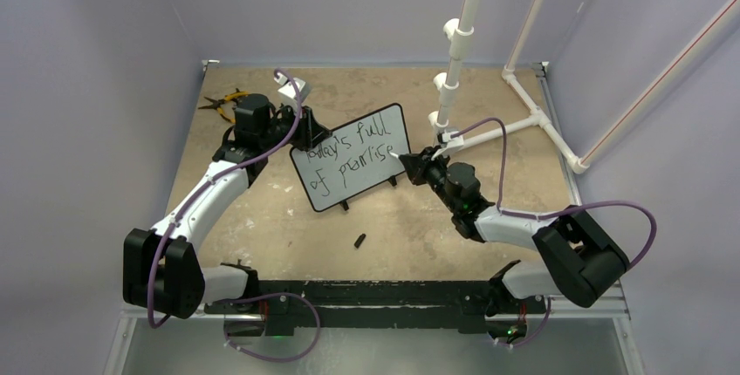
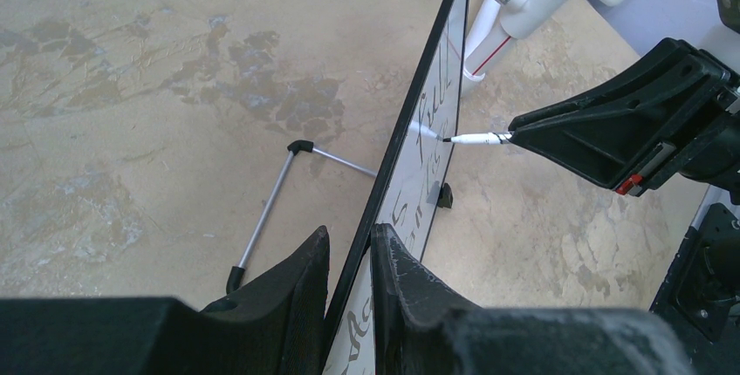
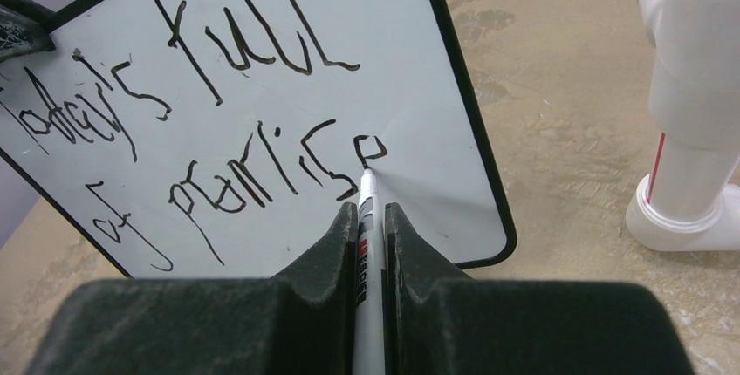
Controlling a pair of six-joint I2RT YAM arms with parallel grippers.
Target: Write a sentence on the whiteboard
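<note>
The sentence [image 3: 253,170] on the whiteboard [image 3: 419,105] reads "Today's full of promise".

Tan table [image 1: 262,227] carries whiteboard [image 1: 366,144], pliers [image 1: 222,102], black cap [image 1: 359,241] and pipe stand [image 1: 532,113].

Right wrist view: whiteboard [image 3: 410,105] runs off the picture's left edge, taking the start of the sentence [image 3: 218,131]; marker [image 3: 367,190] barrel visible between right gripper [image 3: 368,214] fingers. Left wrist view: whiteboard edge-on, writing mostly unreadable, near end lost between left gripper [image 2: 349,235] fingers. Overhead: small black marker cap on worktop [image 1: 262,218] before whiteboard.
</note>
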